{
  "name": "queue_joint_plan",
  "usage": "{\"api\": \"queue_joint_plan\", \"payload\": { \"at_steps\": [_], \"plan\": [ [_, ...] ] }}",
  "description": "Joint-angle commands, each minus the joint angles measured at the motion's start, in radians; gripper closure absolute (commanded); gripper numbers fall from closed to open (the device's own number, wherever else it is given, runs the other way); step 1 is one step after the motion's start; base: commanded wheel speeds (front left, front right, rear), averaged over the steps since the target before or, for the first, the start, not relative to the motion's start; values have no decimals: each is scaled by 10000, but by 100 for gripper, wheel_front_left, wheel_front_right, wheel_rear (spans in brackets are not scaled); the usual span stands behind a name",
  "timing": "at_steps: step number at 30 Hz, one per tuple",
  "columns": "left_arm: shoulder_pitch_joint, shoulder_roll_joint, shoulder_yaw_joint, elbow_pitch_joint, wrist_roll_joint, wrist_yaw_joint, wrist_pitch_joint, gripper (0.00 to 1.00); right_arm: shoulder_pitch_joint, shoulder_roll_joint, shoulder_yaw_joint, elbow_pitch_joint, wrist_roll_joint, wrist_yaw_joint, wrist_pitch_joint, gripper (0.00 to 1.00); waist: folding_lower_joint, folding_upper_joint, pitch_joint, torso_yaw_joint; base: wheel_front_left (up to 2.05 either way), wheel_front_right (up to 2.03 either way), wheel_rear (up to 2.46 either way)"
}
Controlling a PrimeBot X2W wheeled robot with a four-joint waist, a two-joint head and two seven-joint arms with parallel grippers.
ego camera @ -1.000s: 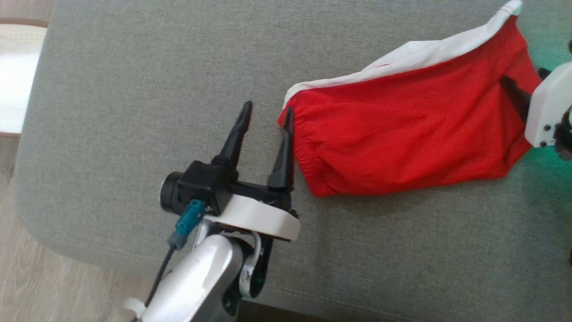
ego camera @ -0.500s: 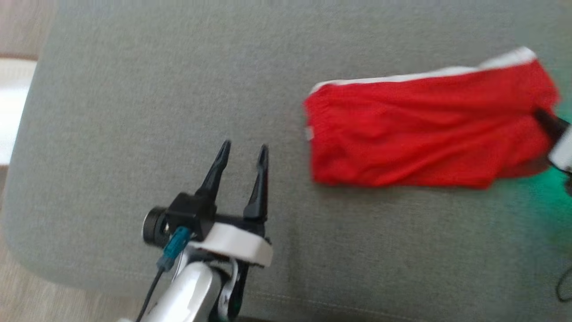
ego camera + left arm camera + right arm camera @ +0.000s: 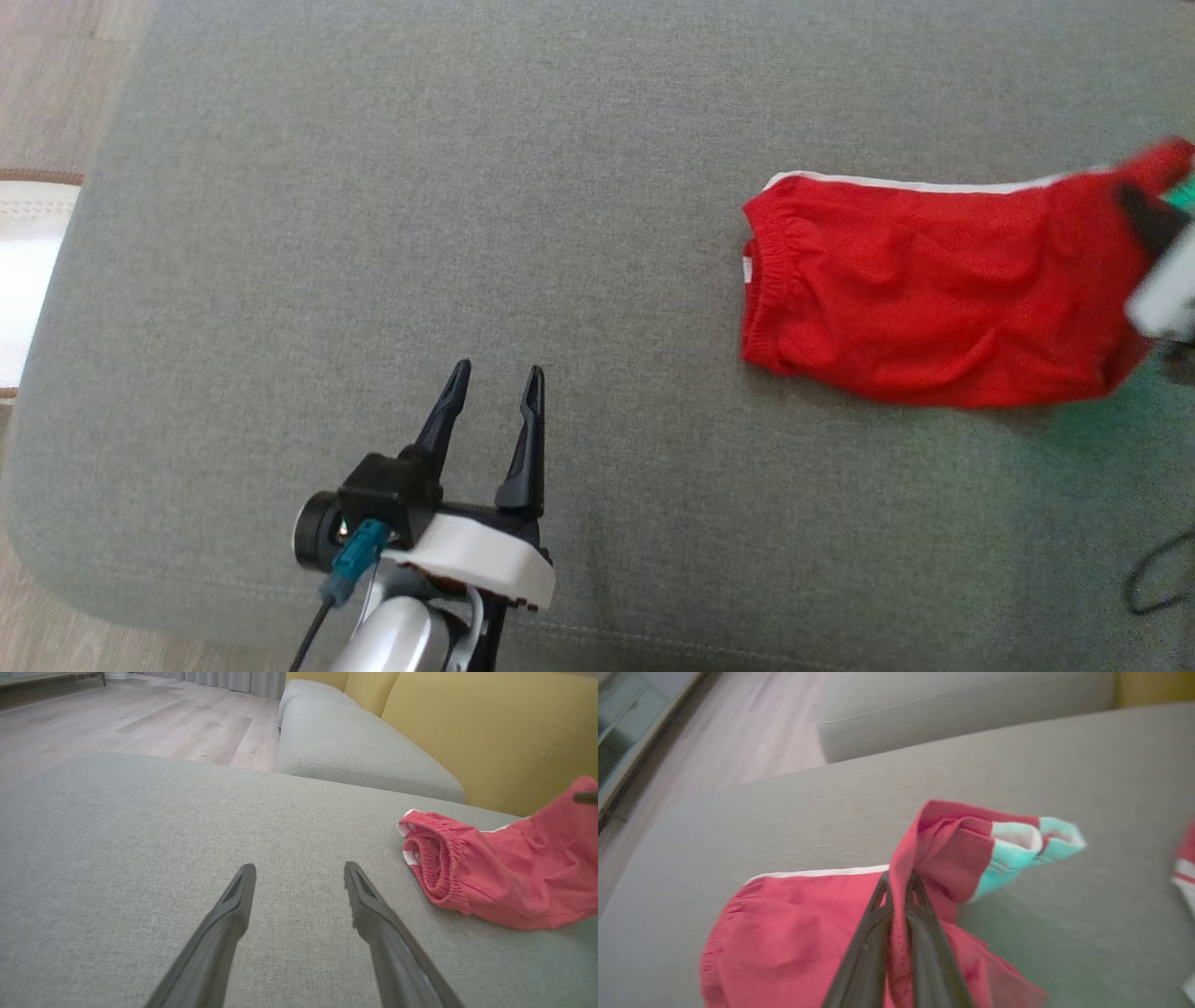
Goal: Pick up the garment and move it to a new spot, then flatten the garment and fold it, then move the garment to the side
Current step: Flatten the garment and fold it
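The red fabric shorts [image 3: 934, 289], white-striped down 1 side with a gathered waistband, lie on the right part of the grey woven seat cushion [image 3: 373, 233], mostly flat against it. The right gripper [image 3: 899, 879] has its 2 dark fingers pinched together on a raised fold at the leg end, probably to fold that end over toward the waistband. The left gripper [image 3: 496, 373] hovers spread and empty near the cushion's front edge, well apart from the shorts, likely ready for flattening.

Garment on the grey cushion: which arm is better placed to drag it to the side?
Right. The right claw is shut on the garment at its leg end; the left claw hangs open over the cushion, apart from the waistband.
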Motion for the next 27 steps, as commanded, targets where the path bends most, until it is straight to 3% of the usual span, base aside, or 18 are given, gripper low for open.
{"api": "queue_joint_plan", "payload": {
  "at_steps": [1,7,18,20,21,22,27],
  "plan": [
    [-102,-54,344,-240,3,-60,-120,0,-370,58,677,-685,-8,67,113,100,0,0,20,13,0,0,0],
    [-277,-66,38,-208,-253,-84,-120,0,-163,750,3410,-820,-325,67,284,100,0,0,178,297,0,0,0],
    [-357,-69,-101,43,-556,70,-120,0,-493,996,4819,690,-823,67,-1359,100,0,0,148,666,0,0,0],
    [-312,-69,-158,86,-617,70,-120,0,-545,1065,4892,862,-863,67,-1628,64,0,0,68,636,0,0,0],
    [-304,-69,-196,104,-641,69,-120,0,-566,1098,4920,948,-930,67,-1770,22,0,0,37,621,0,0,0],
    [-304,-69,-231,121,-661,69,-120,0,-579,1119,4967,1044,-1021,67,-1905,0,0,0,6,608,0,0,0],
    [-305,-69,-316,189,-727,70,-120,0,-589,1245,5292,1339,-1050,67,-2568,0,0,0,-126,567,0,0,0]
  ]
}}
